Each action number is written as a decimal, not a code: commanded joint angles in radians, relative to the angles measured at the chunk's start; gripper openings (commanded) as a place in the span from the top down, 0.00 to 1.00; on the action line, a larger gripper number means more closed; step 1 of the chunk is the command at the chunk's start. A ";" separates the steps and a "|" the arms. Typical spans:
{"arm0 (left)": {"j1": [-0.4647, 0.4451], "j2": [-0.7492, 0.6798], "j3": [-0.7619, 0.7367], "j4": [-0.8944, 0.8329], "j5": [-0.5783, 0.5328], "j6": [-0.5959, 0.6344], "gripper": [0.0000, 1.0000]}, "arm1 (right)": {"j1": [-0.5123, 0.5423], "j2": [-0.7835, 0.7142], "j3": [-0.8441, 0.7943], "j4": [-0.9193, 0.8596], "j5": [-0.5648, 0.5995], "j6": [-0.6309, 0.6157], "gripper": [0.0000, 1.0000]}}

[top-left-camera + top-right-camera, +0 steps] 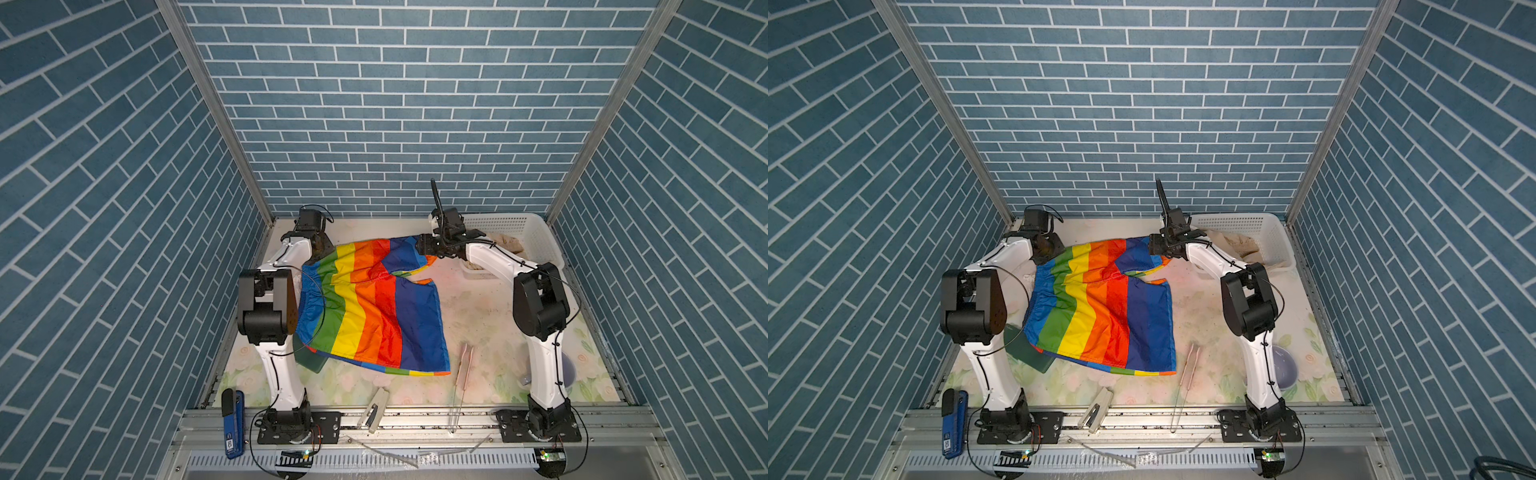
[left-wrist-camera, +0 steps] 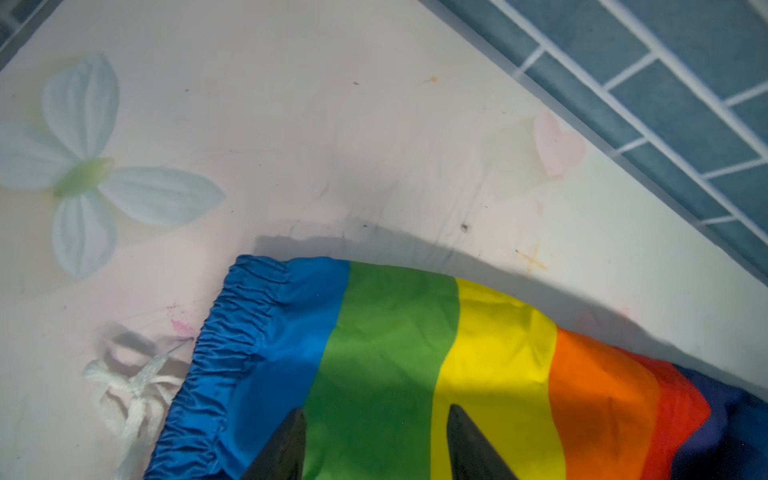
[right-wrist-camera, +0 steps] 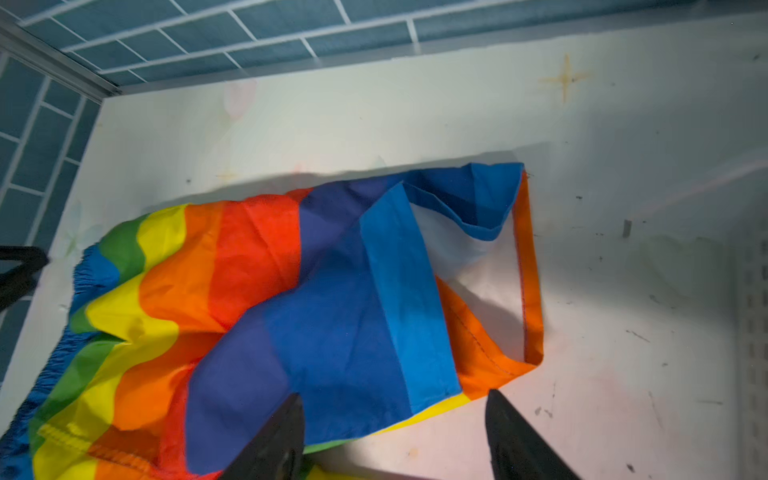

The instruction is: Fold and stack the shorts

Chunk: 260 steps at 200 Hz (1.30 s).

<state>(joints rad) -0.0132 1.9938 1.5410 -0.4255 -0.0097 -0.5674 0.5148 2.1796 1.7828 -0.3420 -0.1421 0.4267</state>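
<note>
The rainbow-striped shorts [image 1: 374, 307] [image 1: 1104, 307] lie spread on the table's left middle, waistband to the left. Their far leg is rumpled and partly turned over [image 3: 399, 266]. My left gripper [image 2: 376, 415] [image 1: 322, 251] is open just above the green stripe, by the far end of the gathered blue waistband [image 2: 232, 328]; a white drawstring [image 2: 133, 390] lies beside it. My right gripper [image 3: 395, 399] [image 1: 422, 245] is open over the far leg's blue hem corner, with nothing between its fingers. The beige shorts [image 1: 507, 243] [image 1: 1237, 245] lie bunched in the basket.
A white basket [image 1: 536, 237] fills the back right corner. A dark green flat object [image 1: 1027, 353] pokes out from under the shorts' near left edge. Pink tongs [image 1: 463, 374], a white stapler-like tool [image 1: 374, 409], a blue device [image 1: 232, 424] and a purple bowl [image 1: 1285, 368] lie near the front.
</note>
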 commanded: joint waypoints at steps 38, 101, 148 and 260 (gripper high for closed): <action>-0.013 0.116 0.117 -0.047 0.037 0.052 0.25 | -0.010 0.138 0.149 -0.097 -0.083 0.019 0.33; -0.023 0.244 0.222 -0.068 0.060 0.073 0.24 | -0.013 0.206 0.197 -0.082 -0.185 0.077 0.87; -0.022 0.295 0.254 -0.081 0.058 0.076 0.75 | -0.030 0.098 0.201 -0.102 -0.130 0.037 1.00; 0.060 0.186 0.267 -0.101 0.022 0.090 1.00 | -0.056 -0.342 -0.309 -0.108 0.035 0.035 1.00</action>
<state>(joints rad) 0.0151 2.2627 1.8175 -0.5167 0.0406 -0.4839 0.4618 1.8450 1.6184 -0.4278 -0.1375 0.4446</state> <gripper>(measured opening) 0.043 0.043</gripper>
